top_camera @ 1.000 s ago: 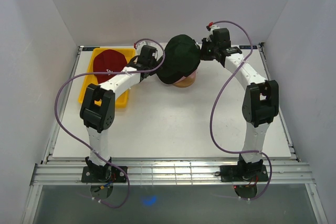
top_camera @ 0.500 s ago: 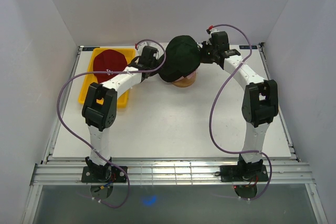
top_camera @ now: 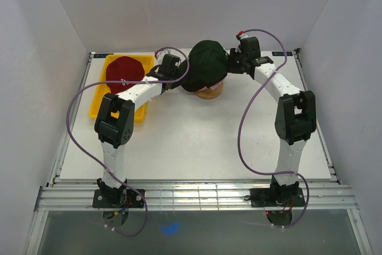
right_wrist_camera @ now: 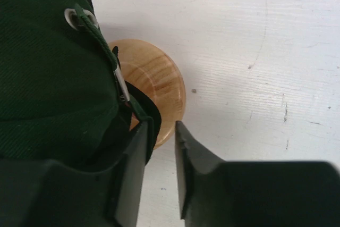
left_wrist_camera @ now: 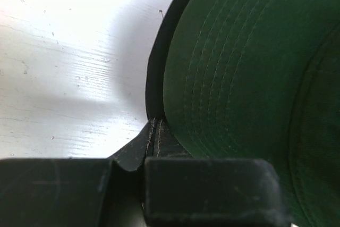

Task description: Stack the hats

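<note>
release has begun: the right gripper (right_wrist_camera: 160, 128) has just spread its jaws beside the back strap of the green cap (top_camera: 206, 64), now settled on the wooden stand (right_wrist_camera: 156, 81). the left gripper (left_wrist_camera: 143, 155) pinches the brim tight. we judge this hat stacked; the red cap (top_camera: 124, 68) waits.

The left arm (top_camera: 140, 91) and right arm (top_camera: 277, 85) reach forward, elbows raised, wrists turned in toward the green hat (top_camera: 206, 64). The left gripper (left_wrist_camera: 130, 160), at the hat's left side, has its jaws pinched on the brim. The right gripper (right_wrist_camera: 162, 126), at the hat's right side, holds its jaws slightly apart against the back strap.
</note>
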### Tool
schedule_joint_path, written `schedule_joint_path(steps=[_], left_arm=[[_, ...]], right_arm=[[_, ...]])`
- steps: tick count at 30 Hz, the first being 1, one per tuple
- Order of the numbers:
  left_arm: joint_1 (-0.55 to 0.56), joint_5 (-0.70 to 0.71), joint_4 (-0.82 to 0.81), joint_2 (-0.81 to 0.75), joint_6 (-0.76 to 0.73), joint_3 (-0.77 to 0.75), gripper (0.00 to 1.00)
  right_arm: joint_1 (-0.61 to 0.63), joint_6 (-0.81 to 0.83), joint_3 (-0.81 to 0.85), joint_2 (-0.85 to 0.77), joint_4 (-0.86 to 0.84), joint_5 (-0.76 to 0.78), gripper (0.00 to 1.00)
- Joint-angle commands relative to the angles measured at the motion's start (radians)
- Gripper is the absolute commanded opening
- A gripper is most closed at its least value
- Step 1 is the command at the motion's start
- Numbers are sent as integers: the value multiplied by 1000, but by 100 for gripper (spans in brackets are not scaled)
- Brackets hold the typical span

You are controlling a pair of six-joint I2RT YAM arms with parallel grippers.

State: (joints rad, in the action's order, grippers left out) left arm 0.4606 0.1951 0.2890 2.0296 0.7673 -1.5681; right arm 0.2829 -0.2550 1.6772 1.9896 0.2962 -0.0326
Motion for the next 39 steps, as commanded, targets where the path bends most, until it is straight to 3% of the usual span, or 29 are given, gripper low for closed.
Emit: schedule_joint_path(steps=[1, 7, 10, 19, 26, 34, 39], left_arm=[[13, -14, 6, -5, -10, -32, 2], [13, 12, 45, -38, -46, -49, 2], [13, 29, 71, -61, -71, -67, 2], [13, 78, 133, -196, -128, -29, 2], [13, 44, 142, -272, -190, -110, 5], [24, -132, -39, -227, -305, -211, 36], [42, -194, -166, -154, -338, -263, 45]], right_arm=[[-13, 30, -22, 23, 175, 51, 36], [-27, 28, 146, 24, 259, 24, 61], [-39, 17, 222, 38, 305, -12, 67], [-74, -38, 248, 5, 313, -87, 67], [-103, -72, 292, 15, 307, -139, 67], [-116, -105, 414, 67, 327, -191, 73], [-125, -116, 435, 103, 330, -228, 79]])
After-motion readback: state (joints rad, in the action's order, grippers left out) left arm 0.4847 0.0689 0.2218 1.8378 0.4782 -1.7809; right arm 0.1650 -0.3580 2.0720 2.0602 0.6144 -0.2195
